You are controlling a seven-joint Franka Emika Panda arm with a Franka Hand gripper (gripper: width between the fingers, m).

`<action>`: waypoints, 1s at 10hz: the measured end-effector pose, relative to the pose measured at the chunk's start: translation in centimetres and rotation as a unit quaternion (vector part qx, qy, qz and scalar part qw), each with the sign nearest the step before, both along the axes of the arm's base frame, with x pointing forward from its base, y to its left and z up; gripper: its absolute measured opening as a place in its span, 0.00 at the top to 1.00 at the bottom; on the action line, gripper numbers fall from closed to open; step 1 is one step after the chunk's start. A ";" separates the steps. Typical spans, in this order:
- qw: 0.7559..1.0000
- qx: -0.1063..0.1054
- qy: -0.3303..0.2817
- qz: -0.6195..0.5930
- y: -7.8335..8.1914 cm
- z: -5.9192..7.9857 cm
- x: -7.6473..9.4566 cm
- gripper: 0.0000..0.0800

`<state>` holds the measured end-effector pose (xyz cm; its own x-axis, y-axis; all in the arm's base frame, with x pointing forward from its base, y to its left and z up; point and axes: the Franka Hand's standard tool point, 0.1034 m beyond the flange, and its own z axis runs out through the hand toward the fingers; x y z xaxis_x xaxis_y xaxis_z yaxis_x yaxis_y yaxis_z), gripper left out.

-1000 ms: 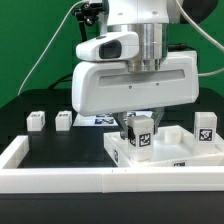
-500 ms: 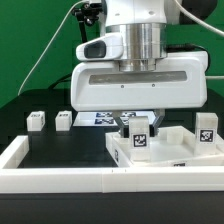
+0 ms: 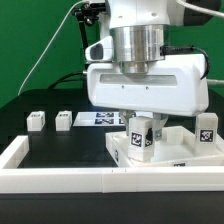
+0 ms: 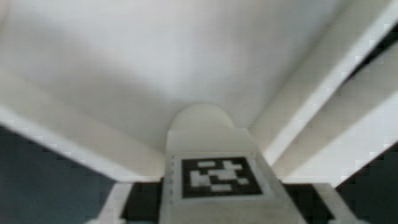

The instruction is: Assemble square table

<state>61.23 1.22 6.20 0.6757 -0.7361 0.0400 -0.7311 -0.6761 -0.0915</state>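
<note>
On the exterior view's right side of the black worktop [image 3: 70, 148] lies the white plastic square tray-like table top [image 3: 165, 163], flat, with its raised rim upward. One small white tagged leg, the standing leg [image 3: 205, 128], is upright at its near right corner and looks already fitted, though the joint itself is too small to judge. A second small white tagged block, the held leg [image 3: 141, 136], is upright over the top's near left part, under the arm. I judge this to be the step in hand, the second leg being seated, and whether it is fully home cannot be told. Two more small white tagged pieces, the loose legs [image 3: 37, 120] [image 3: 64, 119], wait well apart on the exterior view's left, near the marker board [image 3: 100, 120]. So roughly half the work remains (two legs untouched, one not yet confirmed).

The two-finger gripper [image 3: 141, 126] hangs straight down over the table top, its jaws drawn in against the sides of the held leg, clamped on it with no gap that I can see. The wrist view agrees. The held leg [image 4: 217, 165] fills the middle with its tag facing the camera, and the pale table top [image 4: 125, 60] is blurred close behind it.
</note>
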 end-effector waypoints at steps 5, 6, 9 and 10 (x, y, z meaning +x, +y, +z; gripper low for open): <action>0.993 0.021 0.004 -0.115 0.0 0.0 0.1 0.62; 0.996 0.019 0.003 -0.092 0.0 0.0 0.1 0.33; 0.998 0.003 -0.003 0.058 -0.2 0.0 0.1 0.20; 0.992 -0.003 -0.005 0.123 -0.3 0.0 0.1 0.19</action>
<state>61.29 0.91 6.15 0.8340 -0.5493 0.0521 -0.5435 -0.8342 -0.0938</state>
